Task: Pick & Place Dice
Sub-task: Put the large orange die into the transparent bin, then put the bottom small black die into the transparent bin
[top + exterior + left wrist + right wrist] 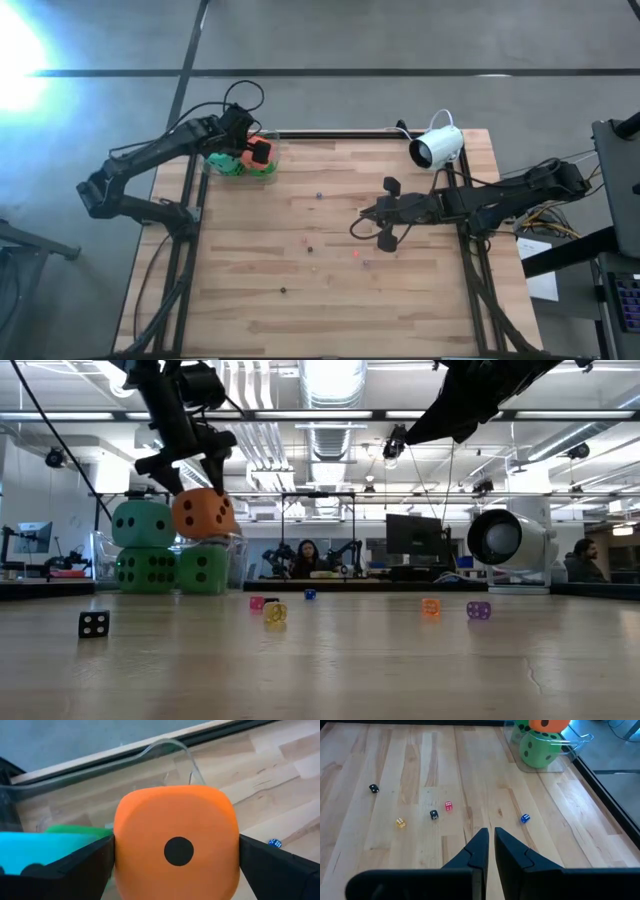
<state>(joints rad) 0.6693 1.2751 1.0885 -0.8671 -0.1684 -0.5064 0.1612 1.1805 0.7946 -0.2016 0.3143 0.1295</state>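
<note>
Orange-red soft cube die (175, 842) between open left gripper (175, 865) fingers, resting on green dice (203, 570) in clear plastic tray (575, 745) — lift the open gripper clear gently. Right gripper (489, 842) idle mid-table, fingers nearly together.

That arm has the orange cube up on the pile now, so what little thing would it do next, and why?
Probably lift the open left hand clear. Its open fingers are around the orange die beside the teal die, over a green die in the clear tray. The right hand waits over mid-table.
</note>
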